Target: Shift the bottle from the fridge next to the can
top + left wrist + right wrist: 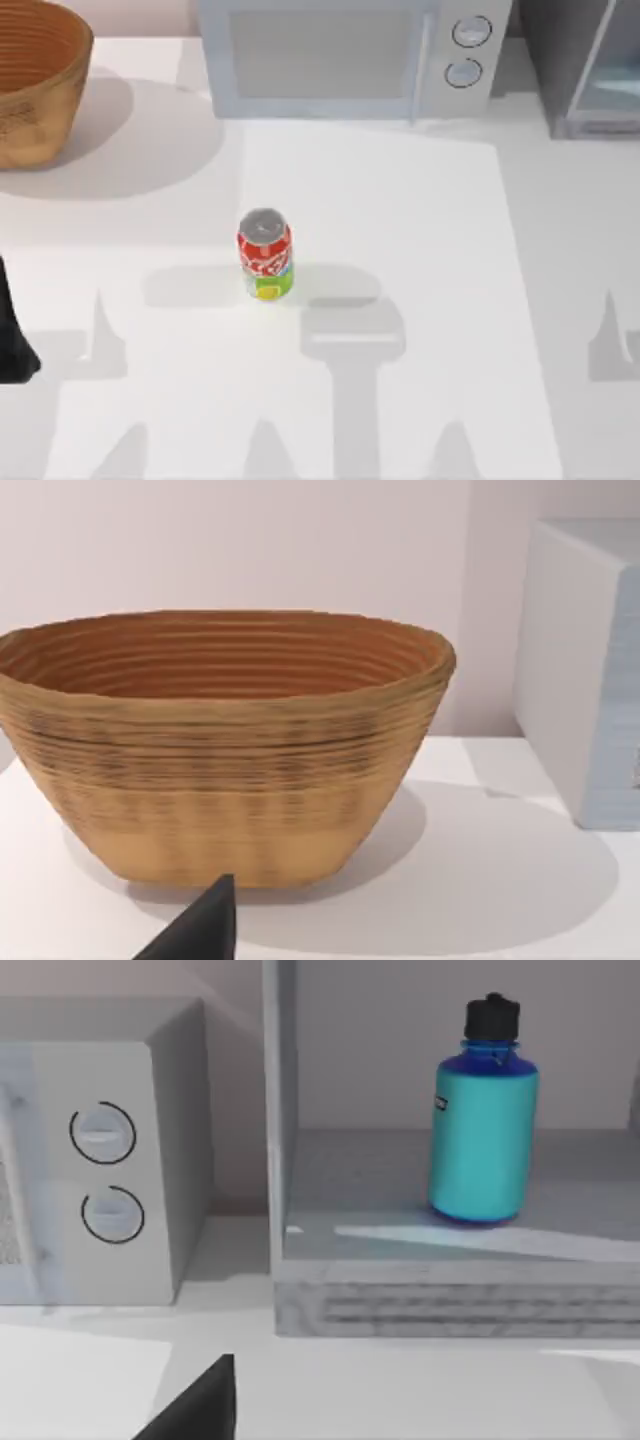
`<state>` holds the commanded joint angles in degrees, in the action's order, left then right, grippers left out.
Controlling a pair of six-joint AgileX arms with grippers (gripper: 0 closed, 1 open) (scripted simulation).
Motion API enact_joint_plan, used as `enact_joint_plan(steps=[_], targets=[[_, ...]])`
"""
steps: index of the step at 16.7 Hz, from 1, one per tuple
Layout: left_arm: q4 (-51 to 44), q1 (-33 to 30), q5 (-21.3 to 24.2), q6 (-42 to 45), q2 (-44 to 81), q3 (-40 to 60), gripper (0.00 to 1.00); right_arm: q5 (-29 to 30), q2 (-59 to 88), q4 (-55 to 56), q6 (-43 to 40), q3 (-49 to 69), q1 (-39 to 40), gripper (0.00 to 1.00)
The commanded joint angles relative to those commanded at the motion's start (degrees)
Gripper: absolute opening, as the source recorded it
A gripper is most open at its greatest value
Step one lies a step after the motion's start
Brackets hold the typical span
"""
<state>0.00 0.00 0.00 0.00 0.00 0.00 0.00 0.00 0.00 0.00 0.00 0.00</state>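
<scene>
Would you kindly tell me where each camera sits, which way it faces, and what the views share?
Top view: above the table, looking down on the can, basket, microwave and fridge; a dark arm part at the left edge.
Left wrist view: on my left arm, facing the basket; a dark finger tip.
Right wrist view: on my right arm, facing the bottle standing in the fridge; a dark finger tip.
Shared: all three views show the microwave.
</scene>
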Motion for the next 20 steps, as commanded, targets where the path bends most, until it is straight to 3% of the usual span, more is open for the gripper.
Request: enact_joint_plan(steps=[5,9,20], targets=[[0.0,0.0,0.0,0.0,0.0,0.0,1.0,-0.2,3.6,2.9,0.0,2.6,-0.6,1.0],[0.0,0.0,0.0,0.0,0.0,0.0,1.0,-1.2,16.8,12.2,0.0,10.6,-2.2,1.0],[0.0,0.0,0.0,0.0,0.0,0.0,1.0,-6.3,90.6,48.0,0.5,41.5,-7.7,1.0]])
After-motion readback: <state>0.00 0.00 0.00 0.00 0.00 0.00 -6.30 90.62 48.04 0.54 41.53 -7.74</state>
